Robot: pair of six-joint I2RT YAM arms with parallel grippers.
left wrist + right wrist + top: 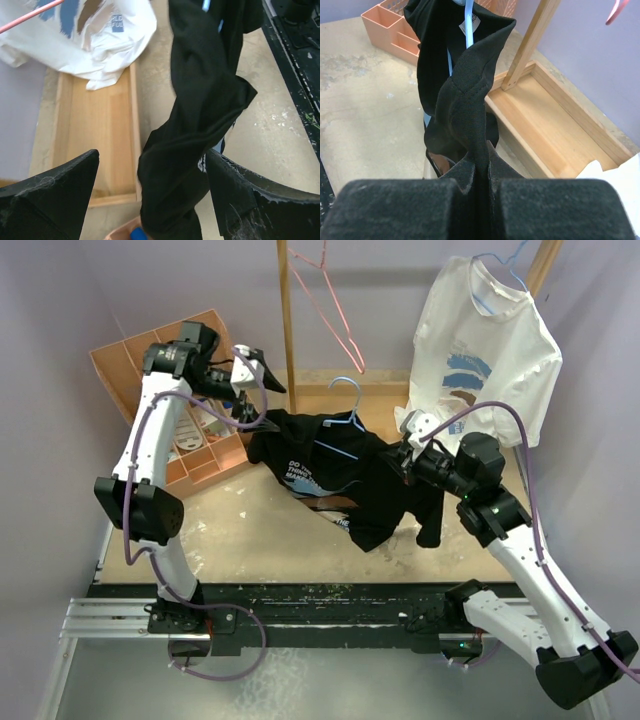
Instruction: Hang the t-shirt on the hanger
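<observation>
The right gripper (479,186) is clamping a fold of the black t-shirt (340,475) and holding it up, its arm reaching inward with the elbow bent. The left gripper (152,160) is standing wide apart on nothing, with cloth hanging just beyond it and its arm arching high. The blue hanger (345,410) is poking its hook out of the collar. Threading looks mostly done; seating the shoulders seems left.

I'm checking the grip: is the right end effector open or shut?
Shut, on the black short-sleeved cloth t-shirt: its fabric is pinched between the closed pads of the right end effector.
</observation>
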